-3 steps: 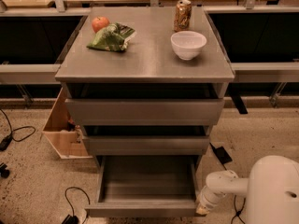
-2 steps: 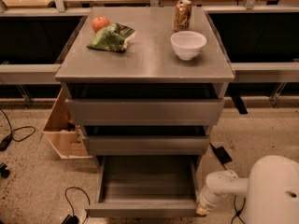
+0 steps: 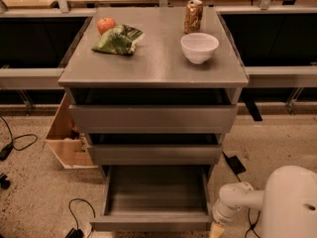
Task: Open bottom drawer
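Note:
The bottom drawer of the grey metal cabinet stands pulled out, showing a plain grey shallow tray with nothing in it. Its flat front is near the lower edge of the camera view. My gripper is at the drawer's front right corner, at the end of the white arm; it is cut off by the frame edge. Above it are the mid-sized drawer front and the widest drawer front.
On the cabinet top are a red apple, a green chip bag, a can and a white bowl. A wooden box stands left of the cabinet. Cables lie on the floor. My white arm is at lower right.

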Robot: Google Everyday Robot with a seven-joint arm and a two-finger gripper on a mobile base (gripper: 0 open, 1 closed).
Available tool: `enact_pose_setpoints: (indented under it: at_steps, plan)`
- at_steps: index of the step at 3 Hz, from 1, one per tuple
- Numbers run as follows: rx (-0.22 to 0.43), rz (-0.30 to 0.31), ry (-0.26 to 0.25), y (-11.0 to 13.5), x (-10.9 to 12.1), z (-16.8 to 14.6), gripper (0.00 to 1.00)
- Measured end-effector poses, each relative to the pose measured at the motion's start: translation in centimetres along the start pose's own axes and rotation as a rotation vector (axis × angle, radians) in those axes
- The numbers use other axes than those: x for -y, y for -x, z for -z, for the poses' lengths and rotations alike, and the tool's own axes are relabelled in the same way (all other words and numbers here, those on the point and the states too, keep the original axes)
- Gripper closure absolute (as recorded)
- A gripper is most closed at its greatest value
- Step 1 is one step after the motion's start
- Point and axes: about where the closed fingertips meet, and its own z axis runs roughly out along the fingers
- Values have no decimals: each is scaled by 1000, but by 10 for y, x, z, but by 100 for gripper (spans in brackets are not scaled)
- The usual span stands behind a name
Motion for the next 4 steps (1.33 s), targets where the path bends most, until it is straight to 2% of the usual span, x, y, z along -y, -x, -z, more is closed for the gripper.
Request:
enact_pose_setpoints:
  at_steps: [1, 2, 3, 4]
  plan:
    - [1, 12, -11, 4, -3, 4, 0]
    - [-4, 61, -19, 22, -9, 7, 0]
    - [-25, 137, 12, 49, -21, -7, 0]
    - [-79, 179, 49, 66, -24, -34, 0]
